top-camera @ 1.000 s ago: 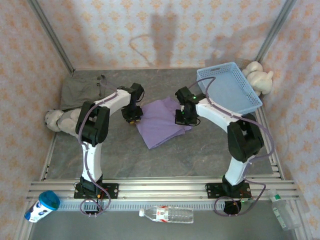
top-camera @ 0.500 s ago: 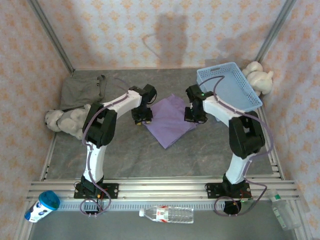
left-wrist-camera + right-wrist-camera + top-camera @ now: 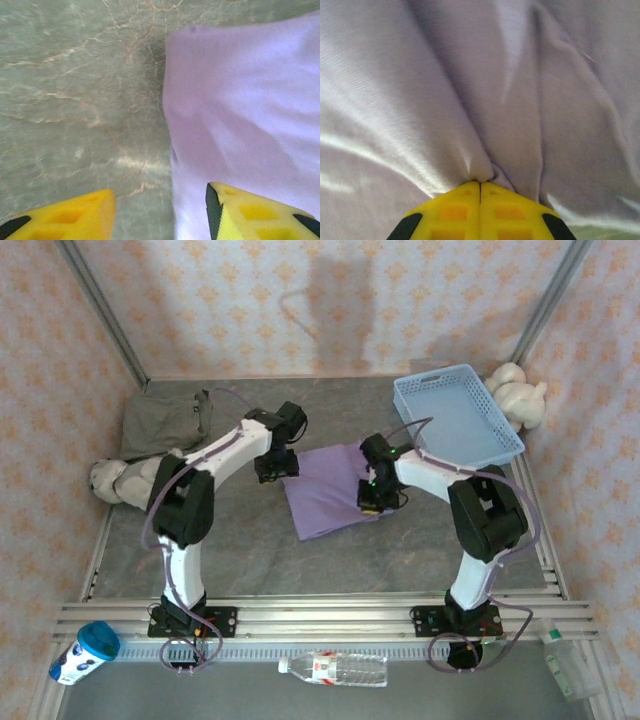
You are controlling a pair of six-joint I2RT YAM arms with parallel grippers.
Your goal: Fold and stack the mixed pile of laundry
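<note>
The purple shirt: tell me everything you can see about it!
The purple shirt is soft, thin lavender cloth, folded into a rough rectangle and lying flat in the middle of the grey marbled table. It has gentle wrinkles. The right gripper is shut, pinching a little ridge of cloth near the shirt's right edge. The left gripper is open at the left edge, one finger above the cloth and one above the bare table, holding nothing.
</note>
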